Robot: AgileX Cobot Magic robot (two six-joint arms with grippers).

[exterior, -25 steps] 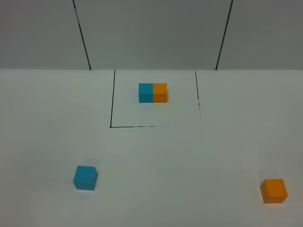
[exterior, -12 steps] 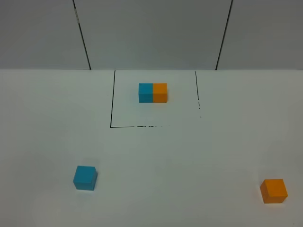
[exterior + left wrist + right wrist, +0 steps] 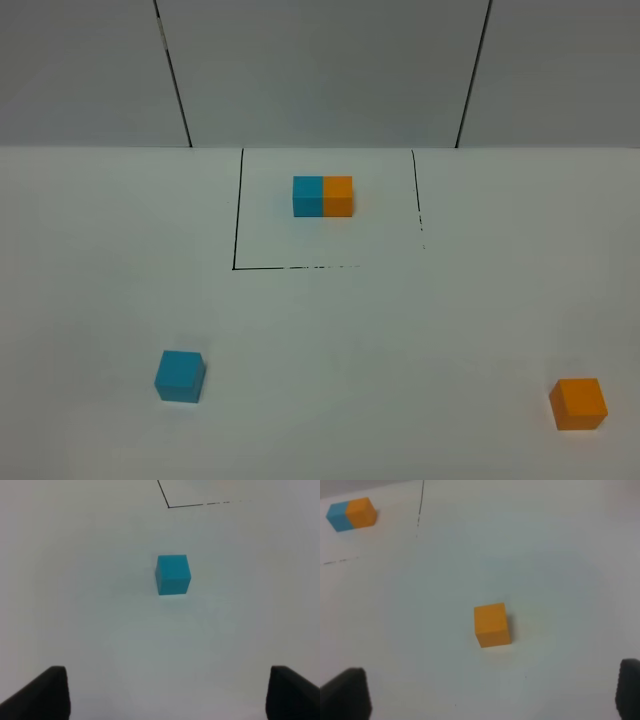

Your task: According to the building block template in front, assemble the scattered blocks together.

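Note:
The building block template (image 3: pixel 323 196), a sky-blue cube joined to an orange cube, sits inside a black-lined square at the back middle; it also shows in the right wrist view (image 3: pixel 351 514). The loose sky-blue cube (image 3: pixel 180 376) lies at the front left and shows in the left wrist view (image 3: pixel 173 574). The loose orange cube (image 3: pixel 578 404) lies at the front right and shows in the right wrist view (image 3: pixel 492 625). My left gripper (image 3: pixel 165 695) is open and empty, well short of the blue cube. My right gripper (image 3: pixel 485 695) is open and empty, short of the orange cube.
A black-lined square (image 3: pixel 236 240) is marked on the white table around the template. Its corner shows in the left wrist view (image 3: pixel 169 506). A grey panelled wall (image 3: pixel 320 70) stands behind the table.

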